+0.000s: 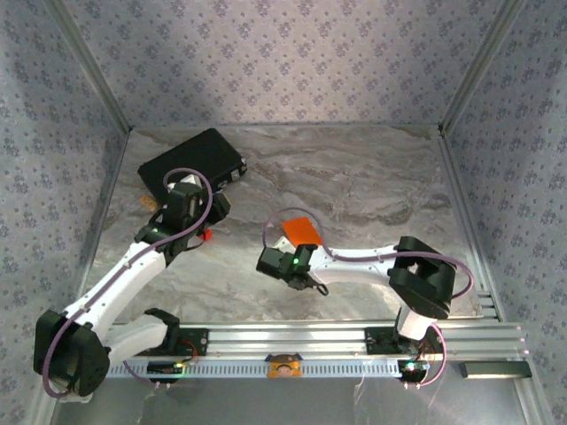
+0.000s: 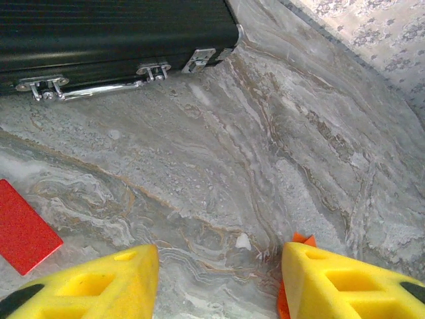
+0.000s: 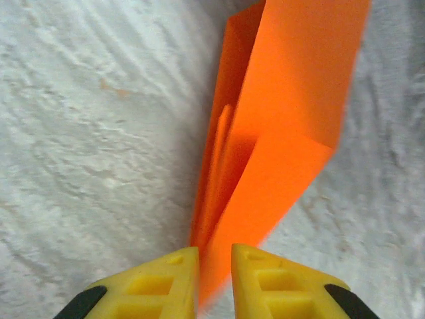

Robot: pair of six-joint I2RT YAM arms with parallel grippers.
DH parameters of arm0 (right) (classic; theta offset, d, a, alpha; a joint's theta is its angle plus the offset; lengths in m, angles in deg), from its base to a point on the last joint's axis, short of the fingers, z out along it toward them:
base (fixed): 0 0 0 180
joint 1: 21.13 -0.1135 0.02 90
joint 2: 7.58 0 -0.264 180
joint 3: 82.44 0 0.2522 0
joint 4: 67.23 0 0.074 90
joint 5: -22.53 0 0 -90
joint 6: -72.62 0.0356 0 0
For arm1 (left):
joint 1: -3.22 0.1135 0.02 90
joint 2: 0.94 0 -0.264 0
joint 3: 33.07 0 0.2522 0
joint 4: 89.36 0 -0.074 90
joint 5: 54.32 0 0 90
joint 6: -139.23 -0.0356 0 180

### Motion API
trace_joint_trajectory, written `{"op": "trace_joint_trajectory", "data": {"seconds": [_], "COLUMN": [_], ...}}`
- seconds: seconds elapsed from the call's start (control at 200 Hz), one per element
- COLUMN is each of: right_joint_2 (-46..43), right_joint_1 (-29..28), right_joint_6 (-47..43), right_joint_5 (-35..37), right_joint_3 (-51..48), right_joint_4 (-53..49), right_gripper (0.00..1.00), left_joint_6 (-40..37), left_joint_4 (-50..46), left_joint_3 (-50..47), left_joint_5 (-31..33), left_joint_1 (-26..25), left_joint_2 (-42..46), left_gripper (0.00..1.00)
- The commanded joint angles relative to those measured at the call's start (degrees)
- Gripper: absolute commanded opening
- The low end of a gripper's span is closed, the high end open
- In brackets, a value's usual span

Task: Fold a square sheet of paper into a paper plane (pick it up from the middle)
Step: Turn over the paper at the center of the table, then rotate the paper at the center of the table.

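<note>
The paper plane (image 3: pixel 279 113), a partly folded dart of thin orange paper, is seen near the middle of the desk (image 1: pixel 381 177) with its narrow end lying between the fingers of the right gripper (image 3: pixel 214 256). The jaws stand only slightly apart, and whether the paper is actually pinched cannot be told. The paper is judged very light, limp and easily creased or torn. It is best taken along the stacked centre fold, where the layers are stiffest.

The left gripper (image 2: pixel 219 266) is held open and empty over bare desk at the far left. A black case (image 2: pixel 113 33) lies beyond it and a small red block (image 2: pixel 23 232) beside it. Both are well apart from the paper, so nothing is judged to stand in the way.
</note>
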Motion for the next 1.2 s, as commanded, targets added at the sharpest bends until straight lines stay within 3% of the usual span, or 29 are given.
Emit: {"op": "trace_joint_trajectory", "data": {"seconds": [0.0, 0.095, 0.155, 0.19, 0.295, 0.4, 0.545, 0.849, 1.194], "right_joint_2": [-4.08, -7.58, -9.89, -11.28, -15.44, -16.87, -13.03, -5.53, 0.59], "right_joint_1": [2.3, 7.02, 9.79, 11.55, 17.07, 24.93, 32.11, 34.56, 33.01], "right_joint_6": [-0.13, 0.94, 1.56, 0.72, 3.15, 5.76, 9.06, 15.75, 31.77], "right_joint_5": [-10.19, -20.38, -25.77, -29.05, -32.83, -43.56, -54.46, -58.55, -54.67], "right_joint_3": [-2.19, -5.08, -7.1, -8.26, -13.05, -16.68, -17.88, -18.98, -21.03], "right_joint_4": [4.6, 9.94, 12.93, 14.78, 20.17, 26.18, 30.96, 37.83, 45.07], "right_gripper": [0.23, 0.25, 0.35, 0.36, 0.36, 0.32, 0.17, 0.13, 0.11], "left_joint_6": [-0.02, -0.16, -0.17, -0.12, 0.15, 0.76, 1.98, 2.57, 0.45], "left_joint_4": [0.5, 1.42, 1.97, 2.08, 2.43, 3.34, 6.48, 9.61, 10.41], "left_joint_3": [-0.75, -1.13, -1.21, -1.16, -0.85, -0.49, -0.83, -2.26, -3.4], "left_joint_5": [-0.38, -1.65, -2.65, -3.22, -4.9, -7.43, -11.99, -14.59, -15.74], "left_joint_1": [0.56, 0.65, 0.73, 0.74, 0.8, 0.74, 0.67, 0.4, 0.47], "left_joint_2": [1.12, 0.86, 0.35, -0.08, -1.61, -3.66, -6.73, -8.15, -6.01], "left_gripper": [0.52, 0.52, 0.52, 0.52, 0.52, 0.51, 0.49, 0.42, 0.42]}}
